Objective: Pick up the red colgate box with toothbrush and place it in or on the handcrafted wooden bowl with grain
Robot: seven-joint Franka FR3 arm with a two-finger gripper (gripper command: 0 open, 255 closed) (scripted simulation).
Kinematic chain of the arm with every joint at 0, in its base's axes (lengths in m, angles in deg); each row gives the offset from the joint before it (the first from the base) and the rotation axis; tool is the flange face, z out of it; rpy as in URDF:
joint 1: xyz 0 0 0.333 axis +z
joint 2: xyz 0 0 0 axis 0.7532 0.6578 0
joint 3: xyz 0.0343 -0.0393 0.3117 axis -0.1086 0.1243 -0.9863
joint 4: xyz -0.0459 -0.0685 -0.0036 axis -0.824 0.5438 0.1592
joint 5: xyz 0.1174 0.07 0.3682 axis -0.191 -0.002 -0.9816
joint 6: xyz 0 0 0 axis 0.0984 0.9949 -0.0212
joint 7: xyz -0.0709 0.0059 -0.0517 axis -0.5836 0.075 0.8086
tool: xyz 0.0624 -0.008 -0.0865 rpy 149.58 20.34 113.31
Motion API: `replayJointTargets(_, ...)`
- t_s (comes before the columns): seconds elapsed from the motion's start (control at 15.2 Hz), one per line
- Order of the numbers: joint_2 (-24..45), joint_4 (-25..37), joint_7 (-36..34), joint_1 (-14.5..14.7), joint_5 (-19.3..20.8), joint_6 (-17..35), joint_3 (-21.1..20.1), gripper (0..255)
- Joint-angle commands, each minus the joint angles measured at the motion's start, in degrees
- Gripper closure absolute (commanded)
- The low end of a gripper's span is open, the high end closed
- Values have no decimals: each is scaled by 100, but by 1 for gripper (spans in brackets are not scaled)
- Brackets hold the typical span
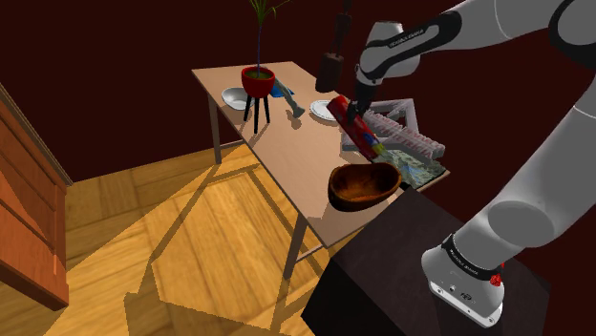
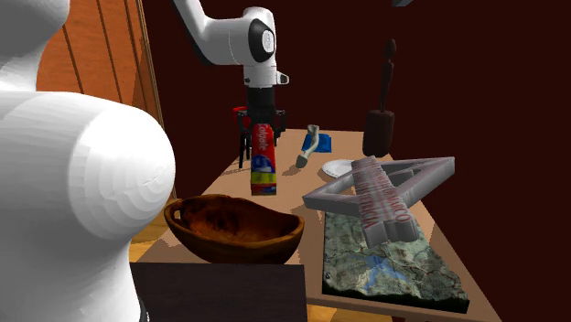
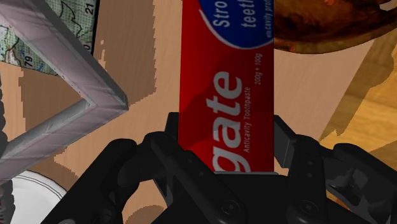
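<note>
One oblong red box (image 3: 226, 83) in gripper (image 3: 226, 141)

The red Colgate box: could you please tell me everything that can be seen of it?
The red Colgate box is a long, slim carton with white lettering, a blue panel and a multicoloured lower end. The gripper clasps its upper end between both fingers, nothing else touching it. It hangs lengthwise from the hand, apparently clear of the table, behind the wooden bowl in the second exterior view, not yet in it.
</note>
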Motion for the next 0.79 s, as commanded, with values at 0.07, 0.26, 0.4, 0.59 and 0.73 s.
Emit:
replayJointTargets(0.07, -606, -769, -99, 38, 87, 175, -10, 255)
replayJointTargets(0.26, -1250, -1516, -222, 63, 180, 280, -41, 255)
replayJointTargets(0.4, -1693, -1991, -306, 72, 236, 314, -73, 255)
replayJointTargets(0.59, -2542, -2815, -457, 78, 315, 288, -146, 255)
replayJointTargets(0.73, -2422, -2883, -452, 76, 310, 476, -144, 255)
